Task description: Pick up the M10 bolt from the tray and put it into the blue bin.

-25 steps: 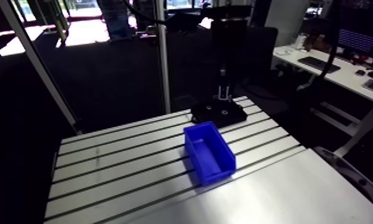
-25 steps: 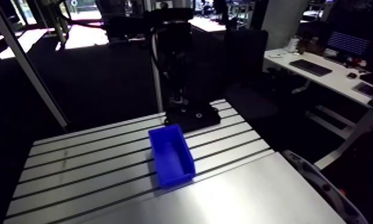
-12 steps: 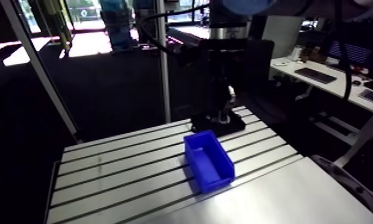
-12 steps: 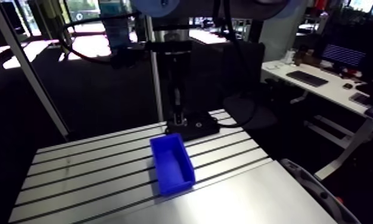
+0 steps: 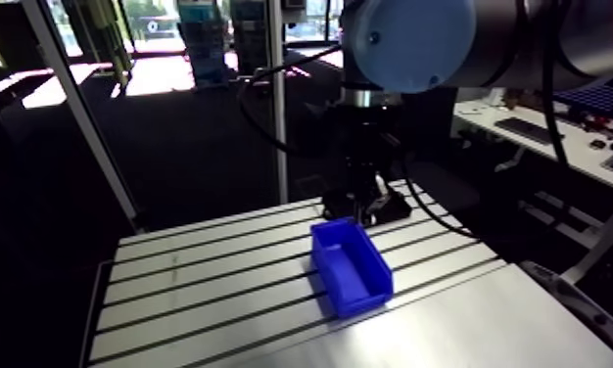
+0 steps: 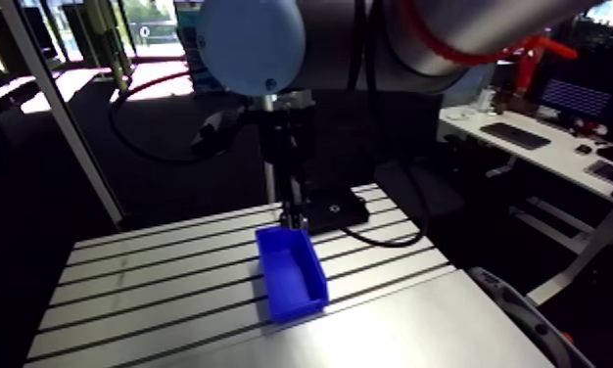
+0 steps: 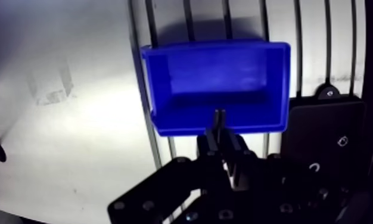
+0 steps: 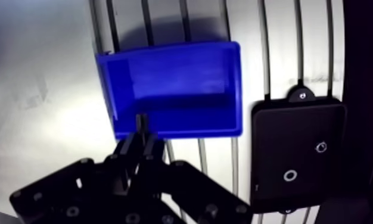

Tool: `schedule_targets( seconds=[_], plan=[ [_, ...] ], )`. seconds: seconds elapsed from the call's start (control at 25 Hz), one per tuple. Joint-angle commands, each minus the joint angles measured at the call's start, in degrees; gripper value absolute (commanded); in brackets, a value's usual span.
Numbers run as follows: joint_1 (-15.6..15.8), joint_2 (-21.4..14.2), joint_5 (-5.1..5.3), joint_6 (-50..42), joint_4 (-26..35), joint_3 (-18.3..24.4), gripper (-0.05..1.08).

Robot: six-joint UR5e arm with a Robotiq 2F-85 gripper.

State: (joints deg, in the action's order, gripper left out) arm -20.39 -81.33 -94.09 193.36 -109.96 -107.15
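Note:
The blue bin (image 7: 218, 83) stands open and empty on the slotted table, right beside the black tray (image 7: 326, 137). In the wrist view my gripper (image 7: 219, 130) hangs over the bin's near wall, fingers pressed close together. A thin dark shaft, the M10 bolt (image 7: 219, 115), pokes out past the fingertips over the bin's inside edge. In the arm view the gripper (image 6: 291, 210) comes down at the far end of the blue bin (image 6: 291, 272), in front of the black tray (image 6: 330, 210).
Two small ring-shaped parts (image 8: 290, 176) (image 8: 321, 146) lie on the black tray. A smooth plate (image 7: 64, 119) covers the table on the bin's other side. An upright aluminium post (image 5: 276, 98) stands behind the table.
The arm has swung from above the black tray towards the blue bin, and the camera has moved with it. The bin and tray have stayed in place.

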Motion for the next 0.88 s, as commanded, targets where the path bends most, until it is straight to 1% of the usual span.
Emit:
schedule_targets(
  seconds=[0.04, 0.12, 0.28, 0.48, 0.56, 0.64, 0.88],
  plan=[
    [0.61, 0.34, -0.08, 1.48, -6.46, -3.28, 1.02],
    [0.70, 0.43, -0.08, 1.48, -9.27, -4.87, 1.02],
    [0.96, 0.78, -0.08, 1.30, -9.98, -6.62, 1.02],
    [0.96, 1.14, 0.01, 1.12, -10.06, -7.33, 1.01],
    [1.05, 2.19, -0.08, 1.12, -10.06, -7.42, 1.01],
    [0.96, 2.28, -0.08, 1.12, -10.06, -7.42, 1.01],
    [0.96, 4.21, -0.08, 1.21, -10.06, -7.68, 1.00]
  ],
)
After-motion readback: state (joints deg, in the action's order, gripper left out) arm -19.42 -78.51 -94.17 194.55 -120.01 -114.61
